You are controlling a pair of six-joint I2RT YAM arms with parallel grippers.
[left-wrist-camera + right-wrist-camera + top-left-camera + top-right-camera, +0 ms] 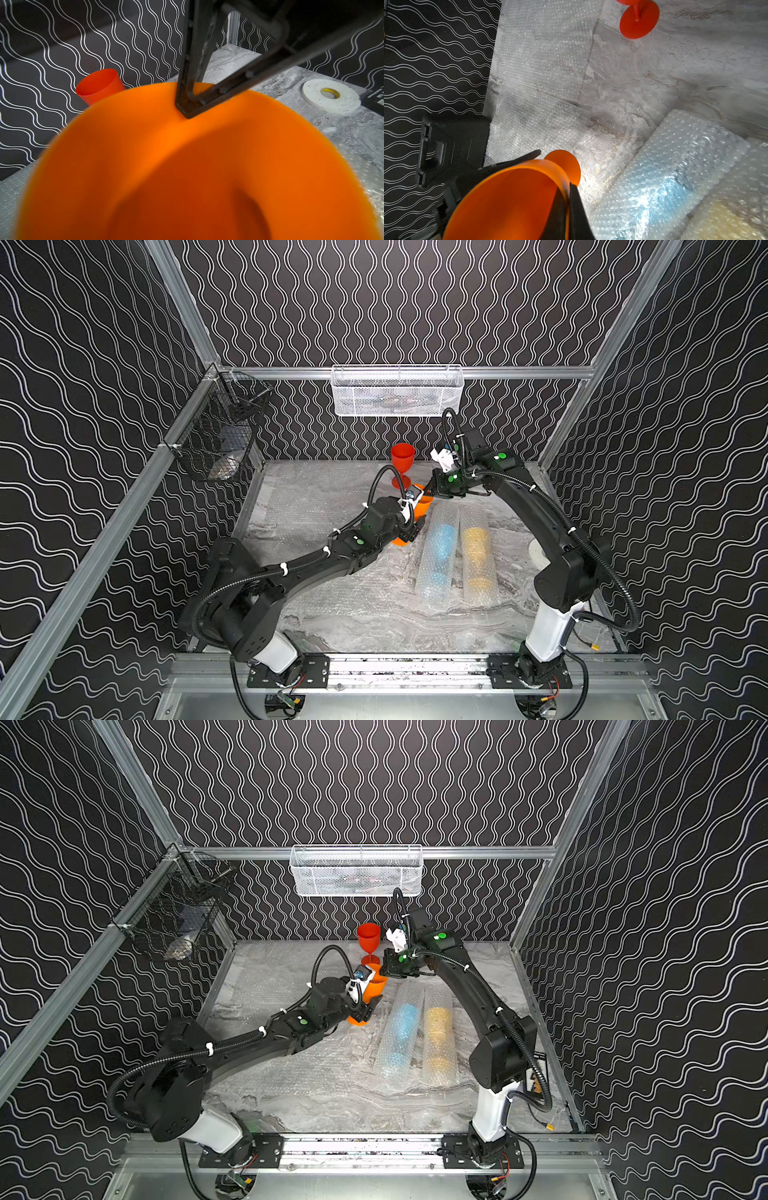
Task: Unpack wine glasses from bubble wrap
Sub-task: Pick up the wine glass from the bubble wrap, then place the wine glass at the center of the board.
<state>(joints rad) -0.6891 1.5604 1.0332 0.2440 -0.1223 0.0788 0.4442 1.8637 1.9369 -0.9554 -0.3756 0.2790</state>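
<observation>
Orange goblet [508,203] has its rim pinched by the right tool [188,106]; left tool [411,531] spreads wide around its stem, grip unclear.

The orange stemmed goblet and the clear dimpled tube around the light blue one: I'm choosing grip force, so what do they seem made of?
Orange stemmed goblet: probably thin moulded plastic, matt to satin; its wall is evenly coloured, without glassy reflections. Clear dimpled tube: bubble wrap, soft glossy plastic film; rows of small air pockets glint and blur the colour inside.

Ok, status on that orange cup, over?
Right fingers shut on orange goblet rim. Left fingers spread alongside it, grip unclear. Goblet unwrapped, tilted. Red goblet stands close by.
</observation>
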